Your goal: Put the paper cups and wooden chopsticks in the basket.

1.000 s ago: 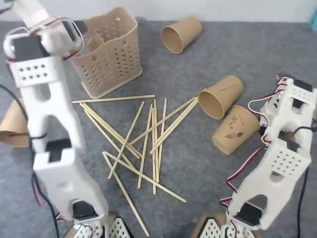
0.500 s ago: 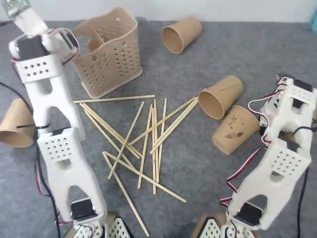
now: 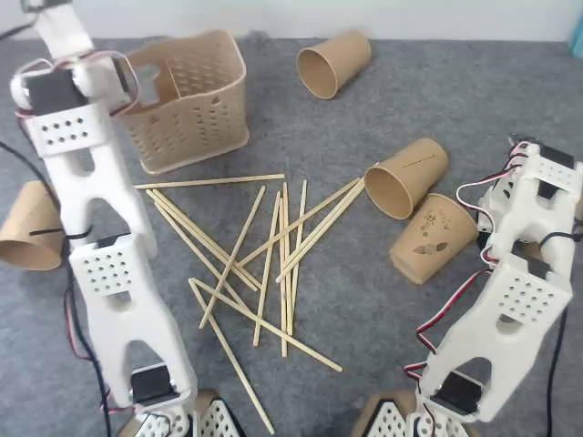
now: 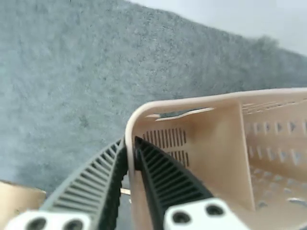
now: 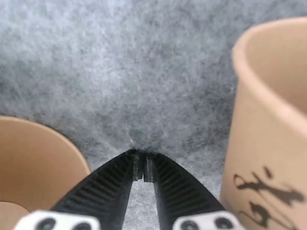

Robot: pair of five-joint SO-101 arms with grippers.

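Left hand (image 4: 132, 155) is pinched nearly shut on a corner of the basket (image 4: 268, 124) rim, one finger inside the wall and one outside. So it's got the basket itself, nothing else. From there the rest of the basket stretches out past the fingertips, mouth facing up. Can't tell if the base sits flat on the counter (image 3: 410, 100) or is tipped a bit.

The bit that matters imo: the wooden chopsticks (image 3: 264, 259) are back from that hand, toward the arm bases, in a loose crisscross pile. Most of their long axes run roughly from the bases out toward the basket, and one lies across, nearest the basket.

Right hand (image 5: 144, 167) is closed on nothing, tips low over the grey felt, wedged between a printed cup (image 5: 268, 158) on one side and a plain cup (image 5: 33, 158) on the other, both just beside it. That arm is clearly nearer those.

Another cup (image 3: 332, 62) lies on its side well beyond the pile, and one more (image 3: 27, 228) is just left of the left arm. In the high view the arms' own bodies cover both hands.
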